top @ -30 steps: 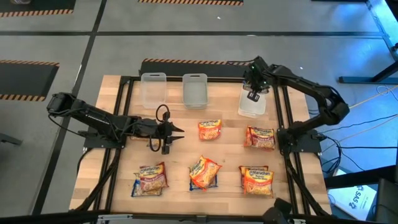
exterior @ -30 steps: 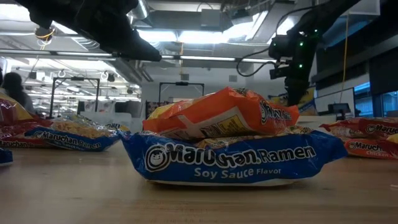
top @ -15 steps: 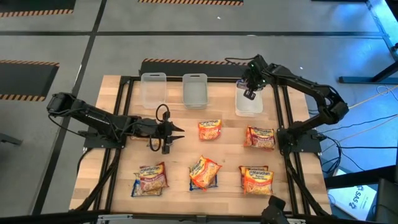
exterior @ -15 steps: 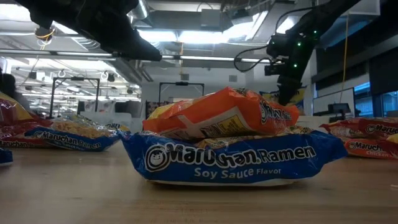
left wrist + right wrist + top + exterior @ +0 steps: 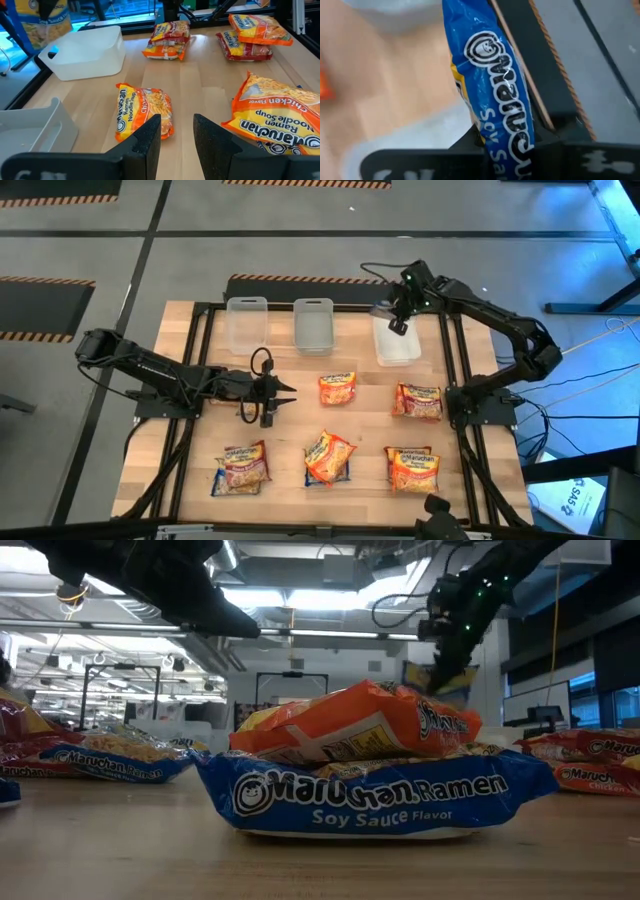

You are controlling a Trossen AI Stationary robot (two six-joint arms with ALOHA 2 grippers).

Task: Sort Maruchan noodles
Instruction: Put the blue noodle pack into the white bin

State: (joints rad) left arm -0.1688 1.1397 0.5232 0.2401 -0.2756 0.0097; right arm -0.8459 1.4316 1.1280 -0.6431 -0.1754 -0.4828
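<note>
My right gripper [image 5: 398,324] is over the far end of the right clear tub [image 5: 397,345], shut on a blue-and-yellow Maruchan packet [image 5: 495,85] that also shows in the low view [image 5: 446,680]. My left gripper [image 5: 287,392] hovers open at mid-table, left of an orange packet [image 5: 337,388] lying flat. In its wrist view the left gripper [image 5: 177,137] points past that orange packet [image 5: 143,112]. Other packets lie flat: red on orange, a red pair [image 5: 413,469], orange on blue [image 5: 329,457], red on blue [image 5: 241,466]. My right gripper pinches the blue packet between its two fingers [image 5: 470,142], on the printed face by the "Soy Sauce" lettering [image 5: 512,137]. The packet stands edge-on between them and reaches away past the fingertips. It is lifted clear, over the right tub.
Two more clear tubs [image 5: 247,323] [image 5: 313,323] stand along the far edge. A black frame rail [image 5: 455,340] runs beside the right tub. Bare wood lies between the tubs and the packets. The orange-on-blue stack [image 5: 350,770] fills the low view.
My right gripper has carried the blue packet up and toward the table's far-left, from over the middle of the right tub to over its far end, turning as it went. It stays shut on the packet.
</note>
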